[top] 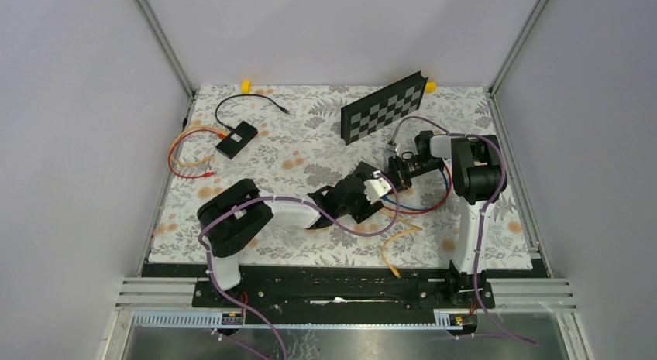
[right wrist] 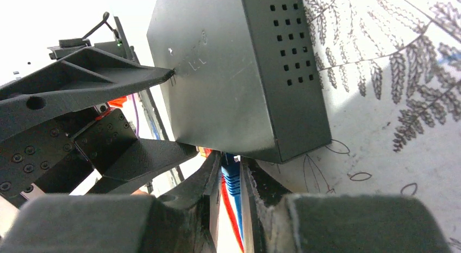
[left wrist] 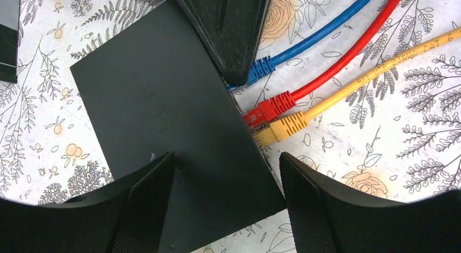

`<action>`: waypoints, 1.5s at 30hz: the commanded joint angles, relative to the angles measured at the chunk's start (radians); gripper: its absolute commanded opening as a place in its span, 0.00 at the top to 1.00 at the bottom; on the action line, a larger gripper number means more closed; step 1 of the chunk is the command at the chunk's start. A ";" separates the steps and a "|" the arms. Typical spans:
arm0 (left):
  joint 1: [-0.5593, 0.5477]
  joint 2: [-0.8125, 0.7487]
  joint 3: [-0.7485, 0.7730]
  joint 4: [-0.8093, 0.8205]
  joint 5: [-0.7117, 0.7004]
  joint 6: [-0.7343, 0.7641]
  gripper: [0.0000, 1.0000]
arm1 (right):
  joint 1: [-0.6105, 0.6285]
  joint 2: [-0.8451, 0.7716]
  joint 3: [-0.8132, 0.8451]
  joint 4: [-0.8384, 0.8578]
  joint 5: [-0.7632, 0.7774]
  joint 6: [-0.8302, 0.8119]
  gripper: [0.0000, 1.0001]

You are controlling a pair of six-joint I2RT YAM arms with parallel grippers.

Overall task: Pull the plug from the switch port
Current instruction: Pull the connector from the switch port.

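Grey-walled booth. The table (top: 310, 155) is covered by a matte cloth printed with leaves and orange blossoms. A checkerboard panel (top: 385, 108) is propped at the back and a small black box (top: 236, 139) sits far left, both well apart from the fingers.

Switch (left wrist: 163, 117): flat, rectangular, matte black metal with sharp corners. A grid of small square vent holes (right wrist: 293, 41) runs down one side wall. It lies on the cloth between the two grippers.

Left gripper (left wrist: 227, 158): ribbed black fingers spread wide, bearing on the switch's near corner. One tip is on the lid, the other against the port-side edge.

Right gripper (right wrist: 231, 163): fingers pressed close, pinching the blue plug (left wrist: 263, 67) by its ribbed rubber boot. The plug sits right at the port edge. Its nose is hidden under a finger, so I cannot tell whether it is seated.

The red plug (left wrist: 269, 109) is just beside the pinching fingers, with the yellow plug (left wrist: 282, 128) next along the same edge. The yellow plug is just beside the left gripper's port-side fingertip.

Three round, glossy cables (left wrist: 348, 51) fan away from the fingertips over bare cloth, and that side lies open.
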 commanded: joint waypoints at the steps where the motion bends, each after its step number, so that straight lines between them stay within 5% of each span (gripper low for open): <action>1: 0.013 0.041 -0.009 -0.099 -0.019 -0.036 0.28 | 0.005 -0.046 -0.055 0.057 0.050 0.055 1.00; 18: 0.013 0.042 -0.018 -0.080 -0.013 -0.043 0.28 | -0.023 -0.020 0.022 -0.043 0.041 -0.024 1.00; 30: 0.013 0.045 -0.016 -0.074 -0.015 -0.050 0.27 | -0.022 -0.070 -0.105 0.137 0.028 0.136 1.00; 38: 0.014 0.045 -0.018 -0.068 -0.017 -0.048 0.27 | -0.026 -0.046 0.015 -0.031 0.084 -0.030 1.00; 45: 0.014 0.048 -0.008 -0.073 -0.017 -0.057 0.27 | -0.031 -0.035 -0.005 -0.031 0.029 -0.002 1.00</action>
